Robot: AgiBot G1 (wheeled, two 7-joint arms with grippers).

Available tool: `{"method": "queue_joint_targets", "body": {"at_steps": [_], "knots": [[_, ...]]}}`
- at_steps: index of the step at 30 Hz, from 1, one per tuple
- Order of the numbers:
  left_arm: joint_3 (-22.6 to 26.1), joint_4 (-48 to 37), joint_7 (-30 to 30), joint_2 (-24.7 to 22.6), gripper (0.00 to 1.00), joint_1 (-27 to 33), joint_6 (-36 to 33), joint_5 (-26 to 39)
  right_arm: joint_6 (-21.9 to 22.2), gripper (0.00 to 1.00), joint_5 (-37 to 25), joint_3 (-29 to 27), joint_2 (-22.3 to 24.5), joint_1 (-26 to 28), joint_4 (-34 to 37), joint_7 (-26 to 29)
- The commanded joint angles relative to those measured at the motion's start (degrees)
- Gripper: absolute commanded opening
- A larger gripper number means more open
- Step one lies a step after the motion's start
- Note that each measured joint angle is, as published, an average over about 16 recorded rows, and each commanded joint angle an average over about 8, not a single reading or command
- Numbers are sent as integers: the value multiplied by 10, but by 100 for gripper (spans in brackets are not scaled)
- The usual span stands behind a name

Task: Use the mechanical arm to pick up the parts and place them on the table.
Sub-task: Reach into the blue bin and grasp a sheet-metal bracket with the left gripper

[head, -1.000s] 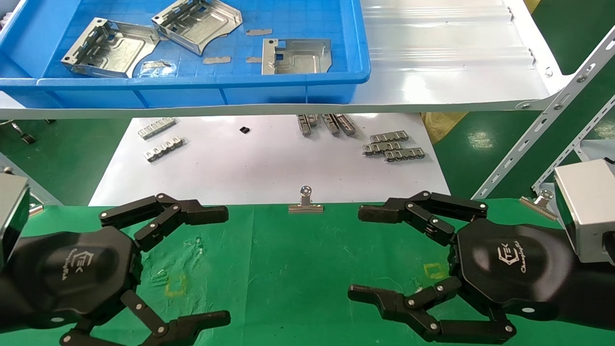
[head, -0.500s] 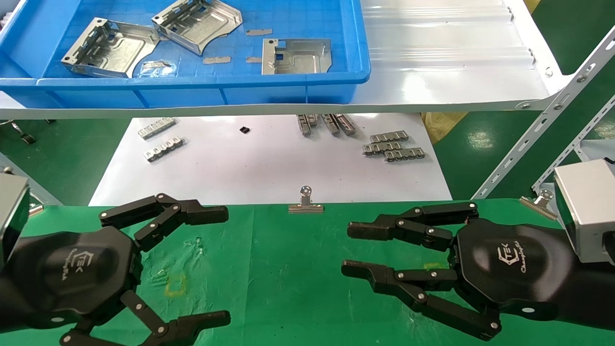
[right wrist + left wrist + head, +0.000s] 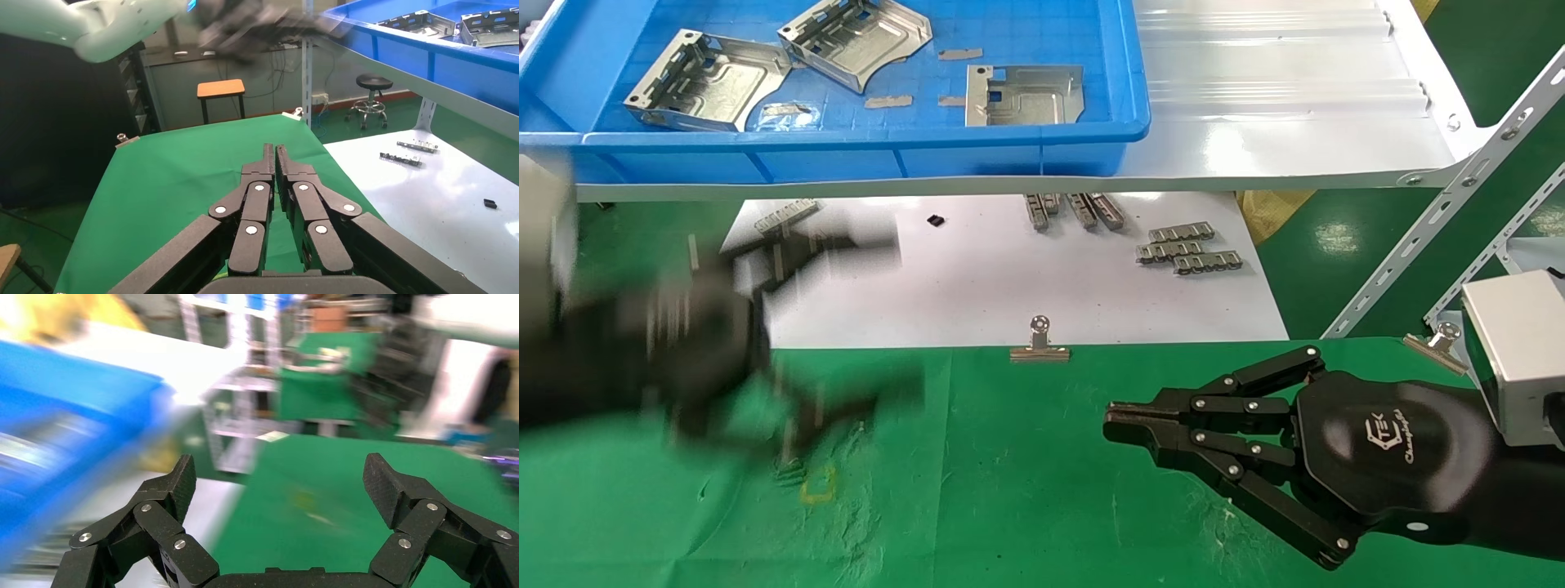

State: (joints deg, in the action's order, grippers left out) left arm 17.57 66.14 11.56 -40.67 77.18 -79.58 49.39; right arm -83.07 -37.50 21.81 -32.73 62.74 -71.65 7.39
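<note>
**Left arm lifts off, right claw closes**

Since a second ago the left gripper has risen from the green table toward 11 o'clock, fingers spread wide. The right gripper has clenched empty above the cloth. Three parts lie in the blue tray at 12 o'clock.

My right tool has a black hexagonal body with a white "TEK" logo, jointed black linkage fingers pinned by silver rivets, and a silver-grey wrist block. My left tool shows matching black textured fingertips.
</note>
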Motion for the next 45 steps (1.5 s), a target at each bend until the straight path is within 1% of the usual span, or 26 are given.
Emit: {"method": "queue_joint_targets", "body": {"at_steps": [1, 4, 7, 8, 9, 10, 15, 16, 17, 18, 23, 24, 25, 31, 45], "knots": [[2, -13, 5, -13, 100, 48, 19, 20, 0, 0, 0, 0, 0, 0, 0, 0], [25, -91, 11, -58, 100, 139, 44, 72, 0, 0, 0, 0, 0, 0, 0, 0], [54, -190, 14, -110, 100, 219, 75, 129, 0, 0, 0, 0, 0, 0, 0, 0], [64, -226, 13, -127, 100, 242, 87, 147, 0, 1, 0, 0, 0, 0, 0, 0], [72, -262, 12, -143, 100, 263, 101, 164, 0, 5, 0, 0, 0, 0, 0, 0], [80, -295, 9, -159, 100, 283, 115, 179, 0, 13, 0, 0, 0, 0, 0, 0], [108, -442, -18, -227, 100, 358, 188, 240, 0, 75, 0, 0, 0, 0, 0, 0], [112, -465, -23, -238, 97, 368, 202, 248, 0, 86, 0, 0, 0, 0, 0, 0], [116, -486, -28, -248, 90, 377, 215, 256, 0, 94, 0, 0, 0, 0, 0, 0], [120, -506, -32, -258, 78, 384, 228, 263, 0, 99, 0, 0, 0, 0, 0, 0], [134, -574, -58, -291, 15, 407, 287, 289, 0, 100, 0, 0, 0, 0, 0, 0], [135, -583, -64, -294, 5, 409, 298, 292, 0, 100, 0, 0, 0, 0, 0, 0], [136, -591, -70, -297, 0, 410, 307, 293, 0, 100, 0, 0, 0, 0, 0, 0], [135, -626, -87, -302, 0, 417, 338, 296, 0, 100, 0, 0, 0, 0, 0, 0], [149, -657, -99, -298, 0, 426, 340, 315, 0, 100, 0, 0, 0, 0, 0, 0]]}}
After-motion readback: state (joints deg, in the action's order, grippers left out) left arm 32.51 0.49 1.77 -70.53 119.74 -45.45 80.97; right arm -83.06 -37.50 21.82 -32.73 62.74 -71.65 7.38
